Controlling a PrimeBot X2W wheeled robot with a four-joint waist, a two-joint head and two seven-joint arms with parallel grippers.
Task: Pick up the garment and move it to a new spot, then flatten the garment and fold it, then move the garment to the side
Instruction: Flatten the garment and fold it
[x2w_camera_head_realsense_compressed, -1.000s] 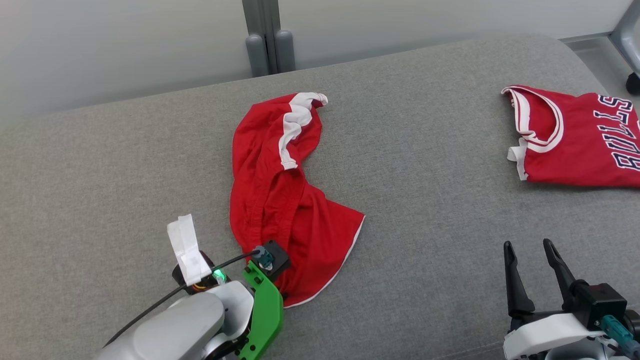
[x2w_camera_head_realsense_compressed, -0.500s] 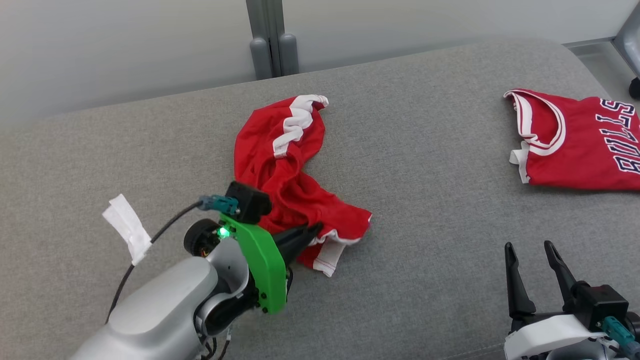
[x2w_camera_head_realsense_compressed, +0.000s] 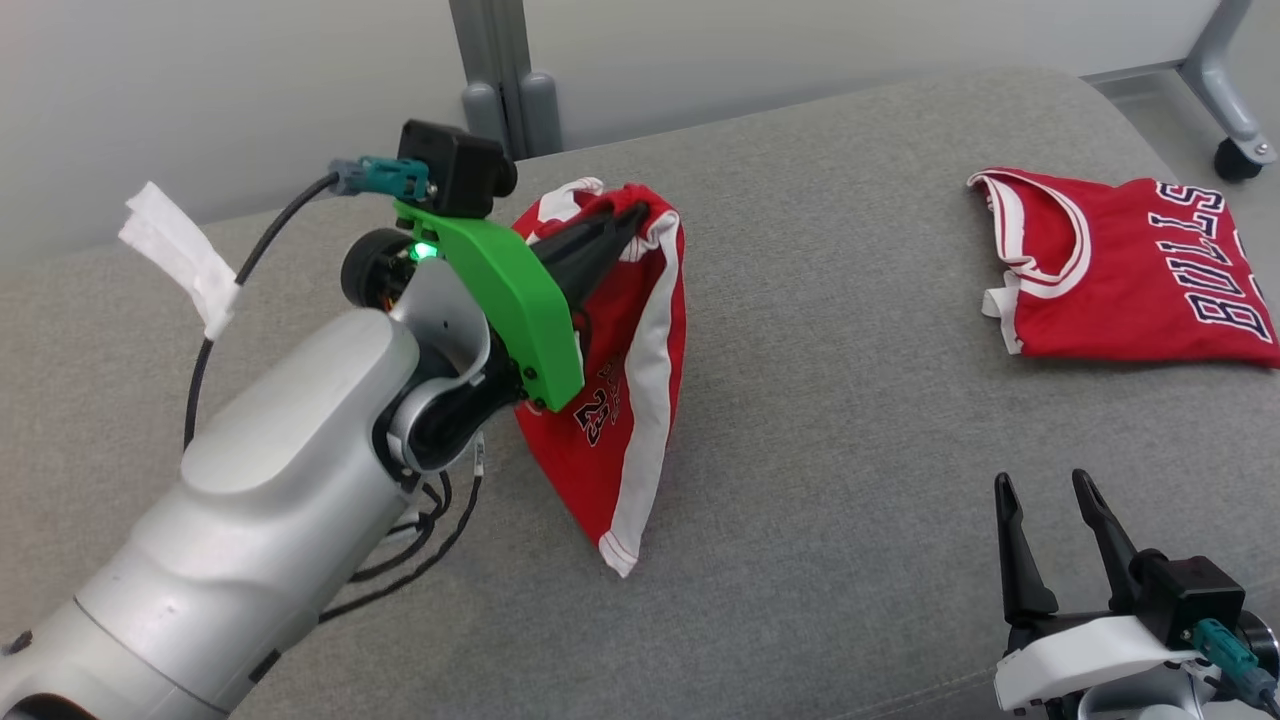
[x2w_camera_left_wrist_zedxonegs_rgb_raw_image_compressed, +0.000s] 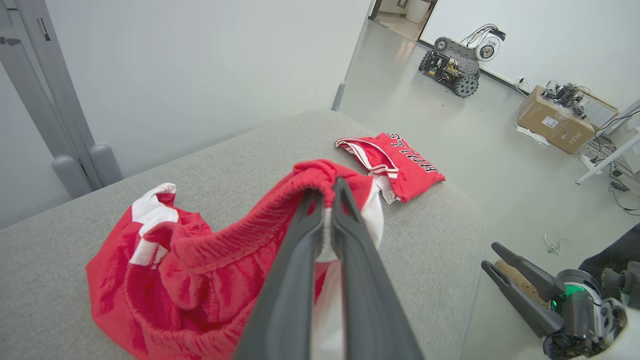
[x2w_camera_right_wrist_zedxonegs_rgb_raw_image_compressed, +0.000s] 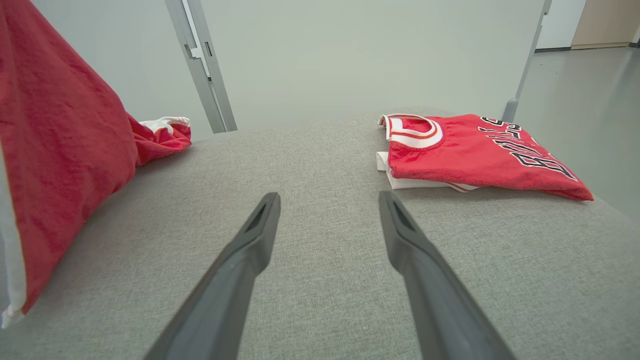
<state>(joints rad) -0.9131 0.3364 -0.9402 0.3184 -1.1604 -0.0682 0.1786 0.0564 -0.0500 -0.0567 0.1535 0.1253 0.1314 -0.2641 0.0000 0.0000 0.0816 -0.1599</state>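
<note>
1. Two hands work over a grey fabric-covered cushion (x2w_camera_head_realsense_compressed: 820, 420). The task's garment is a pair of red basketball shorts (x2w_camera_head_realsense_compressed: 640, 380) with a white side stripe and a dark number.
2. The left hand (x2w_camera_head_realsense_compressed: 628, 214) is raised above the middle part of the cushion. Its two dark fingers are pressed together on the gathered red waistband.
3. From that grip the shorts hang in a long, narrow drape. Their long axis runs from the waistband at the hand down towards the near edge. The white-trimmed hem corner is at or just above the fabric surface. In the left wrist view, more red cloth is bunched low beside the fingers, towards the far left edge.
4. The right hand (x2w_camera_head_realsense_compressed: 1040, 482) sits at the near right corner with its fingers spread apart and nothing between them. It is well apart from the shorts.
5. A folded red Bulls jersey (x2w_camera_head_realsense_compressed: 1120, 280) lies flat at the far right corner, clear of both hands.
6. Bare cushion lies to the right of the hanging shorts, between them and the jersey. The left arm alone holds the shorts, so carrying them to a new spot probably falls to it. The loose hem hangs on the side nearer the open right hand.
</note>
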